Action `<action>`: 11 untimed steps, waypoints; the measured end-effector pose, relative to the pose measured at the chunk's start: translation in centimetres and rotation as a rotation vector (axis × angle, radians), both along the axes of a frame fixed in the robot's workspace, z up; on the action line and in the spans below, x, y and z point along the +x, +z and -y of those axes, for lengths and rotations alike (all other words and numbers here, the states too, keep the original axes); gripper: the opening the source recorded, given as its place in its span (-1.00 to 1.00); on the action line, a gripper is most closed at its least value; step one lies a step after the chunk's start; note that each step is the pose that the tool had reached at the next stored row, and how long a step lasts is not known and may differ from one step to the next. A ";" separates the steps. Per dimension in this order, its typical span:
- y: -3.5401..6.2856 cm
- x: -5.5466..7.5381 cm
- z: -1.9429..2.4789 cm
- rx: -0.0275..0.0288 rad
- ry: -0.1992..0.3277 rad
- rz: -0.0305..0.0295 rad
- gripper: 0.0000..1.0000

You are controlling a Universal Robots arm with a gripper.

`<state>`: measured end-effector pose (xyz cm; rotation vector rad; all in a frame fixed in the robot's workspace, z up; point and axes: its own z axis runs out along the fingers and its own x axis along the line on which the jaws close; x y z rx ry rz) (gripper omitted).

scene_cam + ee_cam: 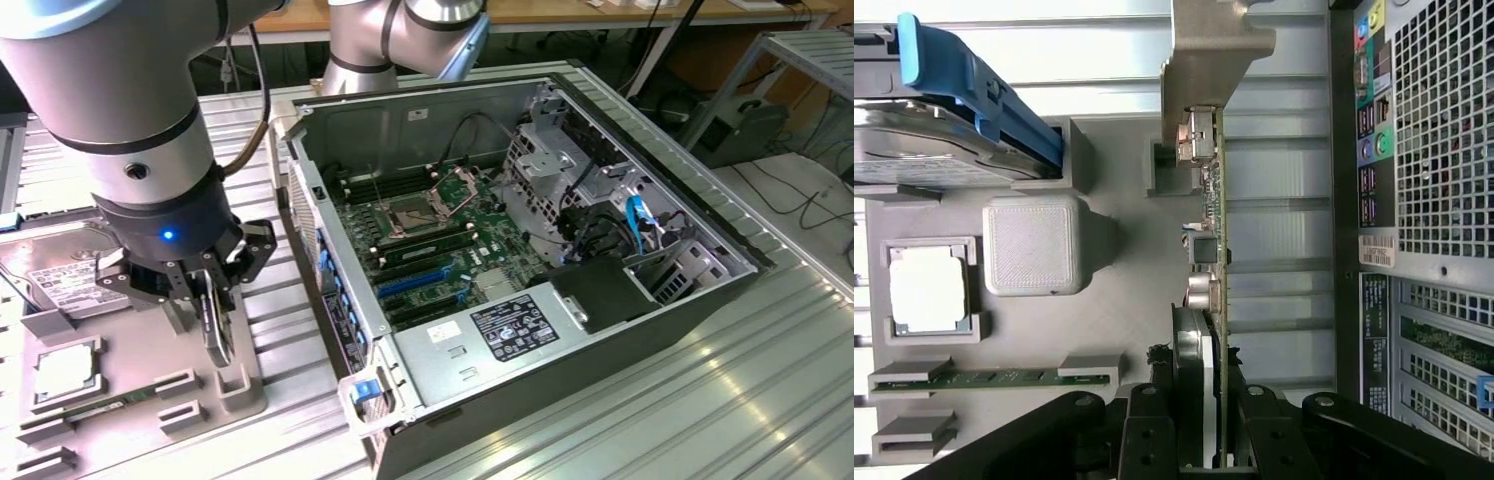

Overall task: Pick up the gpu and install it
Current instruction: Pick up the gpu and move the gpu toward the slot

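Pincer (207, 300) grips the gpu (218, 335) edge-on; the card hangs below its fingers over the tray (267, 392), with the case (400, 130) just beside.

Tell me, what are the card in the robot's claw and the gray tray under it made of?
The card looks like green circuit board, seen edge-on, with small shiny metal parts. Its end bracket looks like dull bare metal. The tray seems matte gray plastic, perhaps printed: no shine, soft rounded corners.
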<state>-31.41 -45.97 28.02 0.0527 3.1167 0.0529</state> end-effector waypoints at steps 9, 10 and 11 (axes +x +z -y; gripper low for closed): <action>0.16 0.0 0.00 0.0002 0.000 -0.0045 -0.44; 0.17 0.1 0.00 0.0001 0.000 -0.0049 -0.44; 0.17 0.1 0.00 0.0001 0.000 -0.0053 -0.44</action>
